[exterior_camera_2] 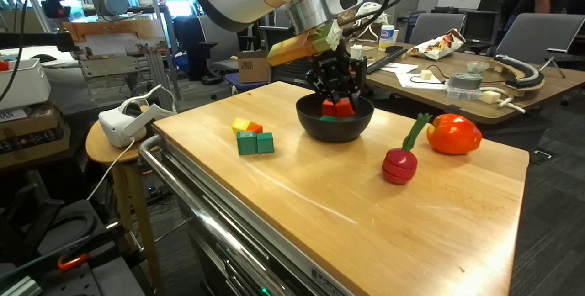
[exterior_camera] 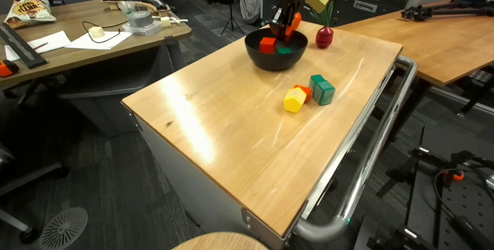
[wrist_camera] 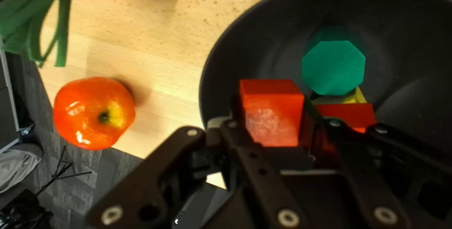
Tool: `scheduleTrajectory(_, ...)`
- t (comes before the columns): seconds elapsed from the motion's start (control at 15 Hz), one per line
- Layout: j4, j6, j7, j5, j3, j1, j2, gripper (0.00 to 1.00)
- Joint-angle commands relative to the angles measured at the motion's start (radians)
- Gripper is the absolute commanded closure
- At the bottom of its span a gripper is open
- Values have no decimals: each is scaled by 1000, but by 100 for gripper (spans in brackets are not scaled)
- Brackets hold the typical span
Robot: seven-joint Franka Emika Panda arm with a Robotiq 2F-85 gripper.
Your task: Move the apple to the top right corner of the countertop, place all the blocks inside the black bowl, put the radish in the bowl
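Note:
The black bowl stands on the countertop. My gripper reaches down into the bowl. In the wrist view its fingers are shut on a red block. Under it in the bowl lie a green block, another red block and a partly hidden yellow block. Outside the bowl, a yellow block, a red block and two green blocks sit close together. The radish stands upright beside the bowl. The apple sits behind it near the edge.
A metal rail runs along an edge of the cart. A desk with tape, paper and a snack bag stands beyond. Another wooden desk adjoins. A stool holds a white headset.

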Motion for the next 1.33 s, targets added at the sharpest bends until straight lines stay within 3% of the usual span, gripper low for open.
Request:
scheduleTrajectory(0.0, 37, -65, -85, 67, 6, 31, 17, 31)
scheduleTrajectory(0.27, -63, -95, -166, 94, 22, 53, -104, 1)
scheduleTrajectory(0.53, -187, -207, -126, 29, 45, 94, -289, 0)
scheduleTrajectory(0.87, -294, -320, -228, 120, 129, 124, -414, 0)
scheduleTrajectory(1.0, -325, -286, -268, 174, 146, 140, -421, 0)
scheduleTrajectory(1.2, -339, -119, -358, 275, 149, 163, -364, 0)
scheduleTrajectory(1.27, -324, -206, -292, 219, 161, 147, -379, 0)
